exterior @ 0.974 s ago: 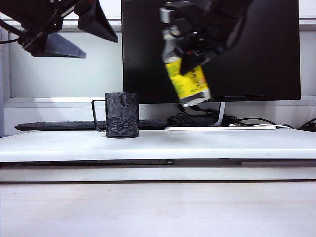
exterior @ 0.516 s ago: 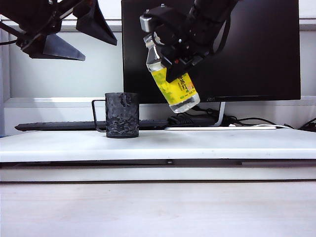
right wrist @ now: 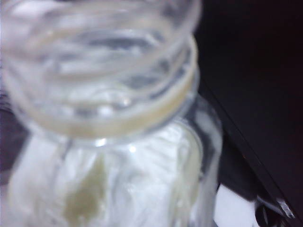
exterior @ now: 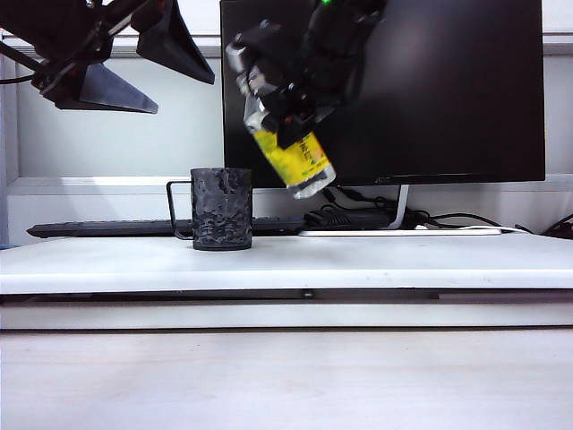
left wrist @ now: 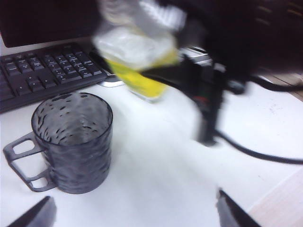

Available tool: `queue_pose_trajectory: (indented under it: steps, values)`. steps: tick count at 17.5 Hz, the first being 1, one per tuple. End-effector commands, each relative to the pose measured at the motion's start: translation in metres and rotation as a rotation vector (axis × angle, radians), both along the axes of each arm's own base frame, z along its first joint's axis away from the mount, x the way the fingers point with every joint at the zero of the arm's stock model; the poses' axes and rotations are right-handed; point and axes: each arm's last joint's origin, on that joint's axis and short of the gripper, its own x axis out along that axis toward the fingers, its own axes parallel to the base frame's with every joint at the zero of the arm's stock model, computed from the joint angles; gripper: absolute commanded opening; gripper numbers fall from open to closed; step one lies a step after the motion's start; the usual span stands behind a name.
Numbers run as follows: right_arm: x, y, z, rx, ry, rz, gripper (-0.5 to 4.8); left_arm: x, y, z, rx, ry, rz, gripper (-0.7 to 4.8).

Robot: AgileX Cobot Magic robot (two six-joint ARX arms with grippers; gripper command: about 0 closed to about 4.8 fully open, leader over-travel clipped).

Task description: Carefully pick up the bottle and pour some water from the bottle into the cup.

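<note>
Exterior view, upper centre of frame: right end effector (exterior: 285, 97) clamped around the upper body of the bottle (exterior: 288, 154), carried in the air against the dark monitor (exterior: 466, 90). Bottle tilted, open neck up and to the left, base down and to the right. That lean aims the mouth toward the cup; judged to be the run-in to pouring, with no stream visible yet.

Cup (exterior: 221, 208) upright on the white tabletop (exterior: 358, 260), left of centre, wire handle pointing left. Bottle is above and to the right of it, apart, mouth not yet over the rim. Keyboard (exterior: 107, 228) lies behind the cup.

Right wrist view is filled by the capless neck (right wrist: 102, 66) and clear shoulder of the bottle, close and blurred; the end effector's own fingers do not show there. Water level cannot be read.

Left end effector (exterior: 134, 67) hangs at the upper left of the exterior view, jaws spread wide, holding nothing, well clear of the cup. Probably parked there to leave the pouring path free. Its wrist view looks down on the cup (left wrist: 73, 142), interior dark, apparently empty, with the bottle (left wrist: 135, 56) a yellow blur beyond it.
</note>
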Motion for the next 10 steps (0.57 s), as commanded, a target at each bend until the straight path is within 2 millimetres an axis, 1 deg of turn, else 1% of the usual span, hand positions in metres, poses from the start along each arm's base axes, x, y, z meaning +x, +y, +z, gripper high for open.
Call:
queue_pose_trajectory:
  steps: [1, 3, 5, 6, 10]
  values:
    - [0.0036, 0.0044, 0.0006, -0.038, -0.022, 0.019, 1.44, -0.0007, 0.0, 0.0032, -0.009, -0.015, -0.016, 4.79]
    - [0.0036, 0.0021, -0.0013, -0.131, -0.039, -0.005, 1.44, -0.0007, 0.0, 0.0032, -0.009, -0.015, -0.016, 4.79]
    - [0.0043, 0.001, -0.0011, -0.135, -0.042, -0.013, 1.44, -0.0007, 0.0001, 0.0031, -0.008, -0.014, -0.016, 4.79]
    - [0.0044, 0.0006, -0.0014, -0.181, -0.055, -0.009, 1.44, -0.0009, 0.0001, 0.0023, -0.004, -0.006, -0.016, 4.79]
    - [0.0038, 0.0013, -0.0011, -0.255, -0.082, 0.011, 1.44, -0.001, 0.0002, 0.0019, -0.002, -0.003, -0.016, 4.79]
